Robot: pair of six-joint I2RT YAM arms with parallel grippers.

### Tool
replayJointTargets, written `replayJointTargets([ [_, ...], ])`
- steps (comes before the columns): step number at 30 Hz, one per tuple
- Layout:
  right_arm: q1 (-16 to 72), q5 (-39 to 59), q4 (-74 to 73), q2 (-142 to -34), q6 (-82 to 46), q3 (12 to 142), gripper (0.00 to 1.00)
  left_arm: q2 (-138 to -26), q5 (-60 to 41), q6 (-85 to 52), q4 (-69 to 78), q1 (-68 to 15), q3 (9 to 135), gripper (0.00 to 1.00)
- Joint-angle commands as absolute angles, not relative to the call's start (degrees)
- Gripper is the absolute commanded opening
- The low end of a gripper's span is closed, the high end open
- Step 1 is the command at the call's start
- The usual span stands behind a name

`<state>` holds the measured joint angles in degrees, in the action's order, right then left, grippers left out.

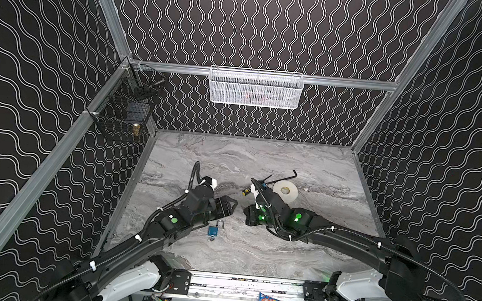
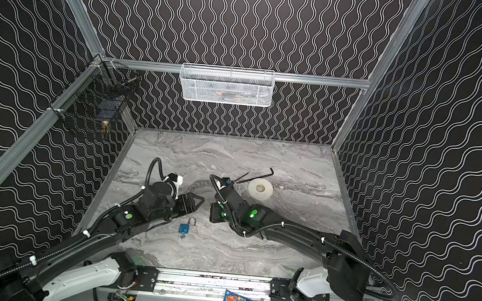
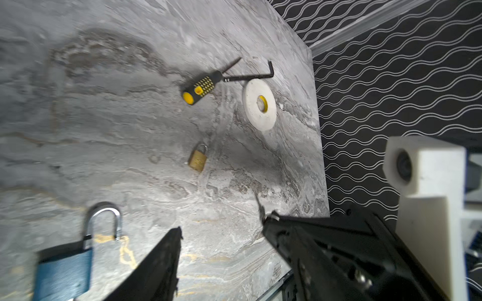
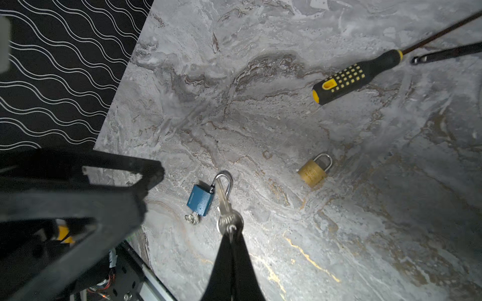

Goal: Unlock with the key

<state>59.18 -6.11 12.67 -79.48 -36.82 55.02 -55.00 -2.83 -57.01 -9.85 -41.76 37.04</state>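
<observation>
I am gripping the small, flat, silvery metal key (image 4: 226, 208) by its rounded head in my right pincer (image 4: 230, 234), which is clamped on it with the blade sticking out past the tips. In both top views that pincer is sitting just off centre, low in the frame; the key is too small to find there. My left pincer (image 1: 232, 207) is facing it from the left, jaws apart and empty. Just below them in the frame, the blue-bodied padlock (image 1: 212, 231) is lying on the grey marbled desk (image 1: 254, 253) with a second key (image 4: 191, 218) in its base and its shackle swung aside, so I am judging it done. The small brass padlock (image 4: 312, 172), shackle seated, is lying nearby, untouched. I am judging this the carrying step. Next, the left pincer is going to have to steady the brass body while I am lining the blade up with its keyhole, which is not showing.
</observation>
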Motion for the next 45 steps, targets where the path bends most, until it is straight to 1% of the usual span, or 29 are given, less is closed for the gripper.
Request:
replayJointTargets([
  [1,60.4,-7.5,11.2,-76.9,-38.9,53.9,0.00,-57.1,0.5,-58.8,-3.8,-44.1,37.9,0.62],
  [6,61.6,-7.6,10.0,-74.5,-39.8,52.3,0.00,-58.5,3.3,-59.1,-1.7,-46.8,38.7,0.52],
  [10,62.4,-8.2,8.9,-73.1,-40.6,51.3,0.00,-59.0,3.3,-59.8,-0.2,-47.4,39.0,0.41],
  [15,63.0,-9.1,7.6,-72.6,-40.5,51.2,0.00,-59.4,3.6,-60.1,-0.2,-48.2,39.2,0.37],
  [17,63.1,-9.4,7.0,-72.8,-40.6,51.3,0.00,-59.3,3.1,-60.5,1.2,-48.4,38.6,0.33],
  [19,63.1,-9.2,6.7,-73.2,-40.3,51.7,0.00,-59.4,2.5,-61.0,2.3,-48.5,38.3,0.32],
  [21,63.2,-9.2,6.4,-73.7,-40.2,51.9,0.00,-59.5,2.6,-60.8,1.8,-48.6,38.3,0.28],
  [24,63.2,-9.2,6.5,-74.3,-40.3,52.1,0.00,-59.0,3.0,-60.8,1.7,-48.6,38.2,0.25],
  [27,63.2,-9.5,6.5,-74.4,-40.1,52.2,0.00,-58.5,3.6,-60.6,1.1,-48.6,38.1,0.18],
  [30,63.1,-10.0,6.4,-74.5,-40.1,52.1,0.00,-58.2,3.8,-60.5,0.3,-48.6,38.1,0.15],
  [33,63.3,-10.1,6.7,-74.6,-39.9,52.5,0.00,-58.5,3.0,-60.6,0.7,-48.6,37.9,0.14],
  [35,63.4,-10.3,6.6,-74.6,-39.6,52.6,0.00,-58.9,2.9,-60.2,0.2,-48.6,38.2,0.12],
  [40,63.5,-10.7,7.1,-74.1,-39.2,52.8,0.00,-59.2,3.1,-59.8,-1.1,-48.6,38.7,0.12],
  [42,63.5,-10.8,7.2,-74.2,-38.9,52.8,0.00,-59.2,2.8,-59.4,-1.3,-48.6,38.9,0.07],
  [45,63.5,-10.9,7.5,-74.4,-38.7,53.0,0.00,-58.9,2.6,-59.6,-0.3,-48.6,38.5,0.05],
])
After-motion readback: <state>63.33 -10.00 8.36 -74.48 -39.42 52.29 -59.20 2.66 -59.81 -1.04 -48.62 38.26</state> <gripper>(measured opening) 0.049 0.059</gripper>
